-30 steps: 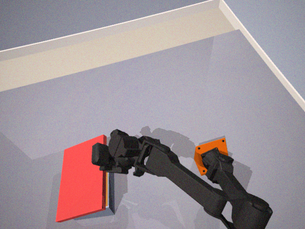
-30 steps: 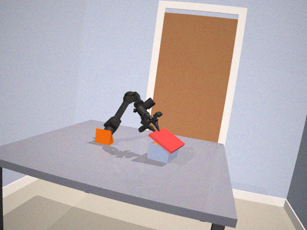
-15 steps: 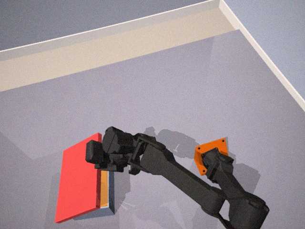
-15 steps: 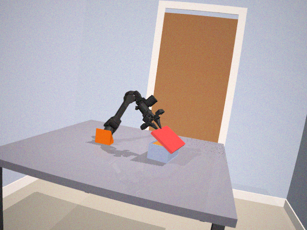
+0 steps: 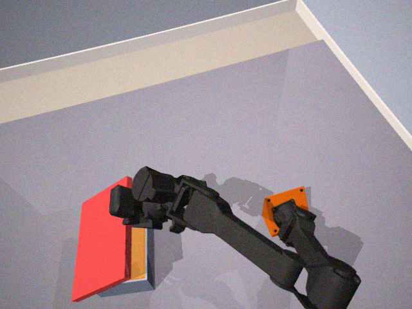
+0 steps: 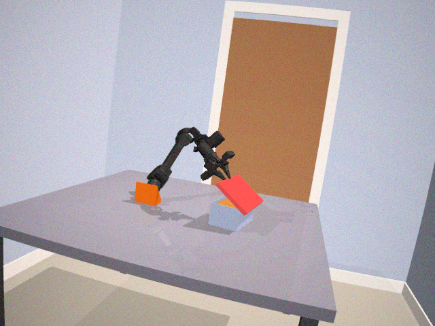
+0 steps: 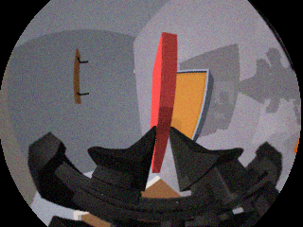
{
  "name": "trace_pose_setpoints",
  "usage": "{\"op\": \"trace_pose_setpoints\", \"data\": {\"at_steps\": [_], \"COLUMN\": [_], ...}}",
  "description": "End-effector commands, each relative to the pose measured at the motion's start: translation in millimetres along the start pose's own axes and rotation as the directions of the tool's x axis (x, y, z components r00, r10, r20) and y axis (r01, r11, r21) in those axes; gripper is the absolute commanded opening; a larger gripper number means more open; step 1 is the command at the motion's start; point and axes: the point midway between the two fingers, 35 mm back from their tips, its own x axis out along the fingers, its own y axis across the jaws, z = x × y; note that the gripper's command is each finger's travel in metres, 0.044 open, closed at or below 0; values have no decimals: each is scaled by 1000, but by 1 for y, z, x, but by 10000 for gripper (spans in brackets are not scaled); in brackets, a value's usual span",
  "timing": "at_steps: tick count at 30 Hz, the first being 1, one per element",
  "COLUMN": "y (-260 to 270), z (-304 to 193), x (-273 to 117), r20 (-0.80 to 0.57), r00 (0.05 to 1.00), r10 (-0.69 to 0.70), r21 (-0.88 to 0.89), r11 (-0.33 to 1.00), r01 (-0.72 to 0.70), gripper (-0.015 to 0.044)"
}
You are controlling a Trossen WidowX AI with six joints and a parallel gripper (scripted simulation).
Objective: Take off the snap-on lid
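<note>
Exterior view: arm (image 6: 172,157) arched, end effector (image 6: 221,172) angled down, clamped on tilted red lid (image 6: 240,193) edge above box (image 6: 228,215).

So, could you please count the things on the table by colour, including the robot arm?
Red: 1, the lid, tilted and held at its raised edge by the gripper
Pale blue-grey: 1, the storage box, orange inside
Orange: 1, the arm's base plate
Black: 1, the robot arm
Total: 4
</note>
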Motion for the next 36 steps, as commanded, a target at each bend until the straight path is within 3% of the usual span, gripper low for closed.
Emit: {"op": "trace_pose_setpoints", "data": {"at_steps": [1, 36], "y": [9, 43], "z": [0, 0], "x": [-6, -35], "r20": [0, 1], "r00": [1000, 1000], "r10": [9, 9], "r21": [-8, -8], "r11": [1000, 1000], "r01": [-9, -9], "gripper": [0, 0]}}
